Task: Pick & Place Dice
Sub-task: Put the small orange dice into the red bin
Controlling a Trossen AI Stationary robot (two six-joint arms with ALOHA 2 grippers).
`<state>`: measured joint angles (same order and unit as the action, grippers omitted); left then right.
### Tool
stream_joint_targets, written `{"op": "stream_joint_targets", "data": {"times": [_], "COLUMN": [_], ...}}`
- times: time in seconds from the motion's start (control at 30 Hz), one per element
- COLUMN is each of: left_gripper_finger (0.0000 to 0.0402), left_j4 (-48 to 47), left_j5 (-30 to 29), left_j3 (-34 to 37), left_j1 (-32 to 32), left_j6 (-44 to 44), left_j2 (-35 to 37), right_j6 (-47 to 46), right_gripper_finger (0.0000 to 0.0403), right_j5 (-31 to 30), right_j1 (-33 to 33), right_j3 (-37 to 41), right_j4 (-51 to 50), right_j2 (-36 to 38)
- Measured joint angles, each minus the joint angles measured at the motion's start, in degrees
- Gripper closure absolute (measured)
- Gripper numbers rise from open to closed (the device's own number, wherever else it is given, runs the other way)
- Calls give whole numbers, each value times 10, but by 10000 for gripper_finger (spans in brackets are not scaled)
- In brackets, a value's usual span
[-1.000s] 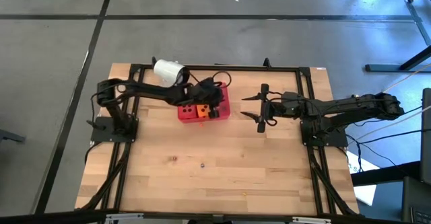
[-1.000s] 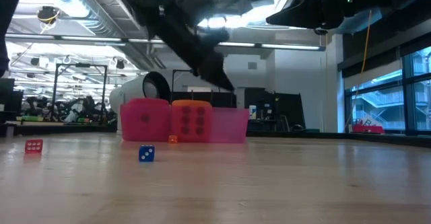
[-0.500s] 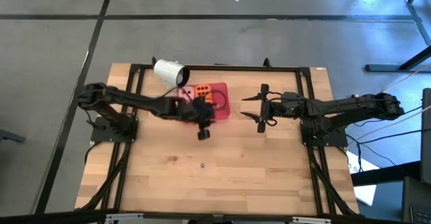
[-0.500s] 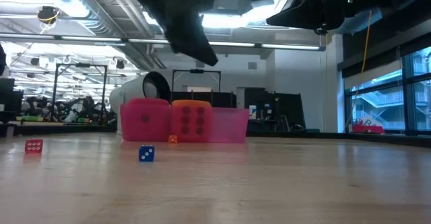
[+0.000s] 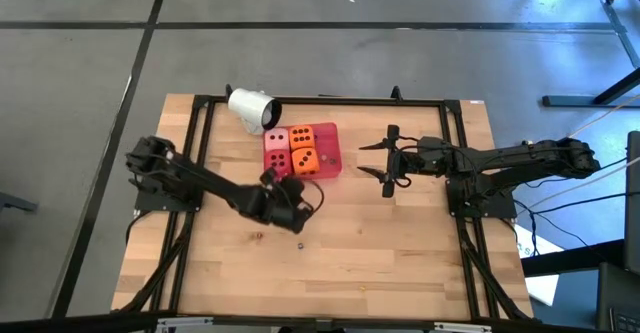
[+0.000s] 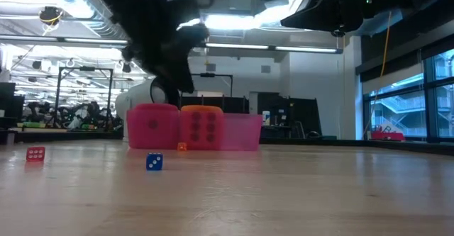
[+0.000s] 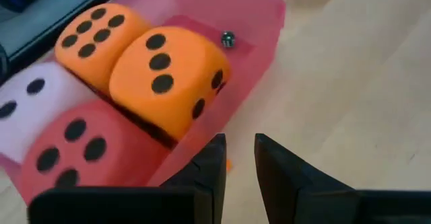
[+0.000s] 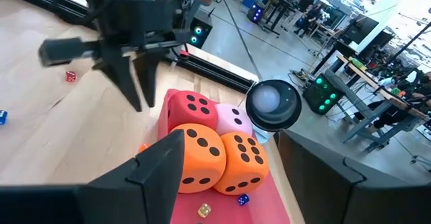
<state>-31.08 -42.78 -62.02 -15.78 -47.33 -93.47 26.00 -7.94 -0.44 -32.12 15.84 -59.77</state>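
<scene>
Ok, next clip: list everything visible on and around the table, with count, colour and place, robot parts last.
Large dice: four, one pale pink, one red, two orange; packed together in the tray.
Tray: one, translucent red; far centre of the table.
Cup: one, white; lying on its side at the far edge, just left of the tray.
Small dice: a blue one and a red one on the bare wood in the low view; three tiny ones inside the tray.
Table: one, light wood with a black frame.
Left gripper: fingers nearly together, holding nothing, over bare wood near the tray.
Right gripper: open, empty, right of the tray.
</scene>
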Motion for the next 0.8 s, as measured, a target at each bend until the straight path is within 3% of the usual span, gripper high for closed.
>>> {"op": "stream_joint_targets", "data": {"times": [0.3, 0.8], "left_gripper_finger": [320, 214], "left_j4": [-5, 3], "left_j5": [-8, 3], "left_j3": [0, 0], "left_j1": [-14, 28], "left_j6": [-100, -268], "left_j2": [-91, -119], "right_j6": [-1, -2], "right_gripper_finger": [160, 160], "right_j5": [0, 0], "right_j1": [0, 0], "right_j3": [0, 0], "right_j4": [0, 0], "right_j2": [0, 0]}}
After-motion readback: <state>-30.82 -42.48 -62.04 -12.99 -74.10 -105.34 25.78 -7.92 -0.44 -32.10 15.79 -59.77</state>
